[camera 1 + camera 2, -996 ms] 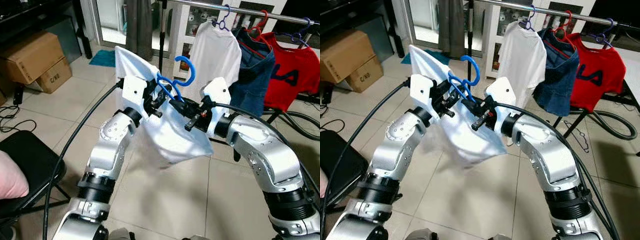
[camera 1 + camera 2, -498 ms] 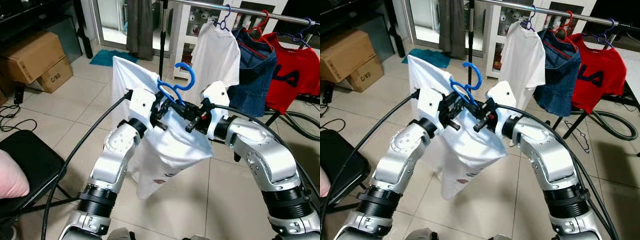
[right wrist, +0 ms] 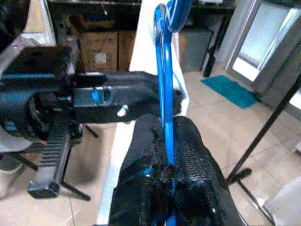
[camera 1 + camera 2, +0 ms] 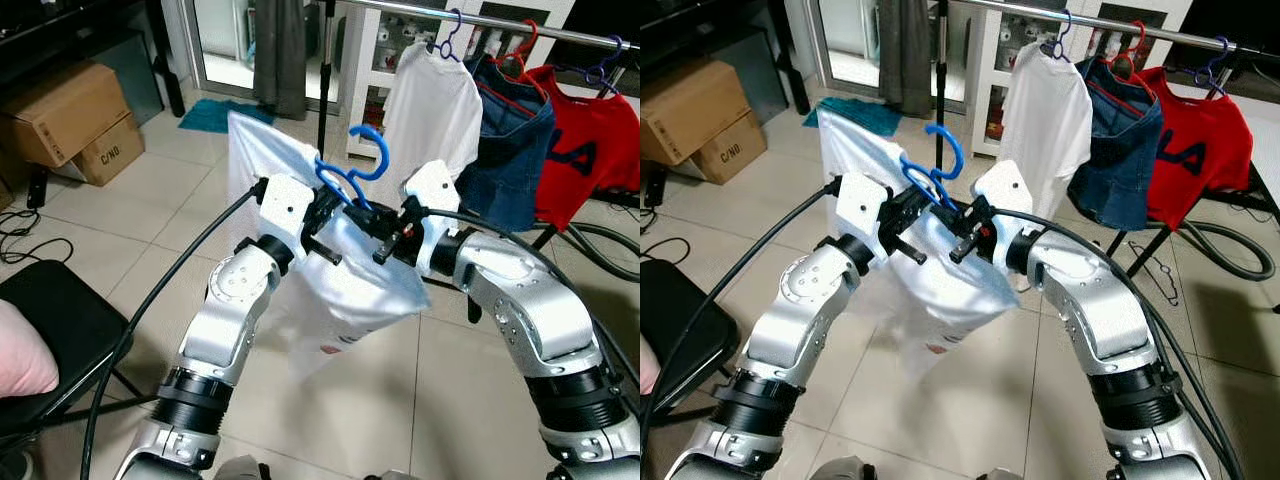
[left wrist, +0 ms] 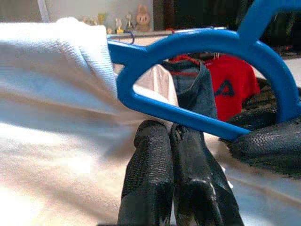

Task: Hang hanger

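Two hands: both met at the centre of the frame, holding one load between them.
Left hand (image 4: 322, 222): its fingers (image 5: 160, 155) were pressed together just under the hanger's blue bar, with white cloth lying against them; I could not tell whether any cloth was pinched between them.
Right hand (image 4: 388, 232): it was clamped on the hanger, the thin blue bar running between its two pads (image 3: 193, 150).
Hanger (image 4: 352, 170): blue, held up at mid-frame with its hook curling toward the upper centre, well short of the rail.
Shirt (image 4: 340, 290): white, draped from the hanger and sagging below both hands; one shoulder stood up at upper left of the hands, the rest hung in a loose fold, so it looked only partly seated on the hanger.
Rail (image 4: 480, 18): a metal bar across the top of the frame, already carrying a white shirt, a denim piece and a red shirt on their own hangers.
Done: the hanger was picked up and the shirt was on one arm of it only.
Left: by my reading, the main step was not yet done; the hook had to be lifted up to the rail, set over a bare stretch of it, and let go.
Progress: about midway, judging from the gap between hook and rail.
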Controlling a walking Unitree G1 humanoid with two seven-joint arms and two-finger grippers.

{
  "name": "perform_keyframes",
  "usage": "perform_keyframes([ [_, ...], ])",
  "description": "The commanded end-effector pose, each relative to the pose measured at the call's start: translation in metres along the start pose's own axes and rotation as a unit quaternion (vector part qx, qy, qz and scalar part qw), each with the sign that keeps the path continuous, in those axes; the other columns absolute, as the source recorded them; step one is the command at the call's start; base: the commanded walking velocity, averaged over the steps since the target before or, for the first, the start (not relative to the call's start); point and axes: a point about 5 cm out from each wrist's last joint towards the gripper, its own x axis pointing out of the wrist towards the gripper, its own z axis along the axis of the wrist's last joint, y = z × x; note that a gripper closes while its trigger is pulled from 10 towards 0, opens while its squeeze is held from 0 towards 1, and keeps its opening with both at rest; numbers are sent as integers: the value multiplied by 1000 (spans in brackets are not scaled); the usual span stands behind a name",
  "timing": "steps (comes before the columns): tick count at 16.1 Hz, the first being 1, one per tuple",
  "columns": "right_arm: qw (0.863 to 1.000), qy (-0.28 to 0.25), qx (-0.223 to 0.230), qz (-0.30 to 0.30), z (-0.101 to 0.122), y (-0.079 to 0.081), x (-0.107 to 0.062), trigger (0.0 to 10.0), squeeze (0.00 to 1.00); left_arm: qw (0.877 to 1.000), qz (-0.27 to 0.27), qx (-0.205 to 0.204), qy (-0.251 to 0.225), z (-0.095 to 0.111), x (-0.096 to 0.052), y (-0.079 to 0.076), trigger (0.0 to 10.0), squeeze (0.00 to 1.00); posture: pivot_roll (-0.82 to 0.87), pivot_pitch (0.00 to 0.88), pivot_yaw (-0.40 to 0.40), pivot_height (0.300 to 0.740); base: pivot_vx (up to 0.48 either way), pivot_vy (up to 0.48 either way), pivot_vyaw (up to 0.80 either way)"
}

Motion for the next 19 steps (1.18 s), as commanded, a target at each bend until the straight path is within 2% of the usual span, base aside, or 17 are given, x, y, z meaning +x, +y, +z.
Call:
perform_keyframes([
  [1,999,34,10,-28,-9,-10,-1,0,0,999,-19,13,24,-2,0,5,7294,0,-27,0,-32,740,0,0,0],
  [2,998,48,13,-39,-14,-15,0,0,0,997,-48,18,48,-8,-6,10,10000,0,-27,0,-34,740,0,0,0],
  [3,998,50,14,-41,-15,-16,0,0,0,997,-57,16,53,-9,-8,12,10000,0,-27,0,-34,740,0,0,0],
  [4,997,51,30,-52,-18,-19,1,0,0,993,-106,9,61,-7,-16,15,10000,0,-23,0,-40,740,0,0,0],
  [5,996,52,39,-66,-20,-22,3,0,0,987,-141,12,76,-8,-23,18,10000,1000,-19,0,-43,740,0,0,0],
  [7,995,41,57,-69,-18,-23,6,0,0,984,-151,3,99,-11,-30,26,10000,1000,-17,11,-44,740,0,0,0],
  [10,995,50,59,-70,-23,-22,7,0,0,987,-140,7,82,-3,-31,29,10000,1000,-17,24,-49,740,0,0,0],
  [13,998,19,56,-19,-19,-13,2,0,0,999,-21,30,2,21,-13,35,10000,1000,-18,19,-55,740,0,0,0],
  [15,999,5,52,2,-18,-12,0,0,0,999,13,26,-22,29,-7,32,10000,1000,-18,19,-55,740,0,0,0],
  [16,999,7,46,8,-20,-15,-3,0,0,999,29,20,-24,30,-3,27,10000,220,-19,11,-63,740,0,0,0],
  [17,999,9,41,16,-21,-16,-4,0,0,999,45,14,-22,30,-1,26,10000,0,-19,10,-65,740,0,0,0],
  [19,999,10,32,41,-20,-15,-3,0,0,998,59,-4,-19,27,2,26,10000,0,-16,7,-70,740,0,0,0],
])
